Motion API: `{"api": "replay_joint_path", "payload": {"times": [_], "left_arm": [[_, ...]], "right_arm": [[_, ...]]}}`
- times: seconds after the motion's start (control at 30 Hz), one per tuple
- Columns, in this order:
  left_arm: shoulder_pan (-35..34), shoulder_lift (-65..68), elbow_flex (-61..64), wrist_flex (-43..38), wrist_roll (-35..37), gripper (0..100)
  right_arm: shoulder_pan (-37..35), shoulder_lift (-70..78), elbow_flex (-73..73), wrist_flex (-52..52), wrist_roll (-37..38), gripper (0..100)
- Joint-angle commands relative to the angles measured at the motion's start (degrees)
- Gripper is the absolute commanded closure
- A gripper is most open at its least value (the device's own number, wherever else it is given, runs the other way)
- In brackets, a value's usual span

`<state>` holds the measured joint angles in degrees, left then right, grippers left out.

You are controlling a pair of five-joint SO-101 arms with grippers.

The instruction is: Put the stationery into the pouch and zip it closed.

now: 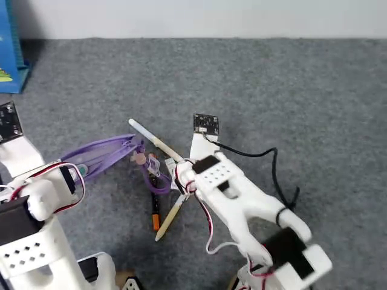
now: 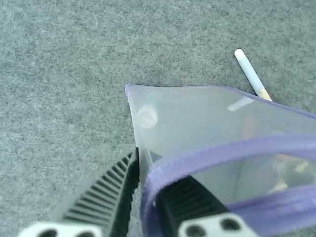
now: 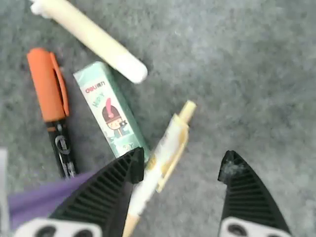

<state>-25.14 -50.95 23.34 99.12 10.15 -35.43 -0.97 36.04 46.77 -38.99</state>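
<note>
My left gripper [image 2: 144,165] pinches the clear pouch [image 1: 106,151] (purple-trimmed), its long axis running toward the cream pen [image 3: 168,143]; my right gripper [image 3: 183,157] is part open over that pen.

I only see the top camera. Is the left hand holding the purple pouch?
Observer: Yes, the left hand is shut on the pouch, at its edge.
Operator: What's hiding under the other arm?
Observer: The right hand is open, with a cream pen beside one finger.
Operator: Anything else?
Observer: A small green box lies between that pen and the orange marker.
</note>
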Motion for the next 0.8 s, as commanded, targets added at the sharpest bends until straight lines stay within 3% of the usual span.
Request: {"api": "replay_joint_path", "payload": {"times": [0.0, 0.2, 0.4, 0.5, 0.77], "left_arm": [[-0.09, 0.18, -2.24, 0.44, 0.62, 99], [-0.18, 0.18, -2.15, 0.44, 0.62, 99], [0.0, 0.18, -2.15, 0.44, 0.62, 99], [-0.09, 0.18, -2.15, 0.44, 0.62, 99], [-0.09, 0.18, -2.15, 0.44, 0.62, 99]], "right_arm": [[1.8, 4.18, -6.24, -0.84, -0.88, 75.3], [5.85, 11.65, -10.37, -0.57, -3.16, 77.5], [6.02, 13.05, -10.29, -0.22, -2.37, 99.8], [6.11, 11.56, -10.02, 0.57, -2.2, 96.4], [6.11, 2.77, -10.02, 7.87, 0.62, 99.1]]}}
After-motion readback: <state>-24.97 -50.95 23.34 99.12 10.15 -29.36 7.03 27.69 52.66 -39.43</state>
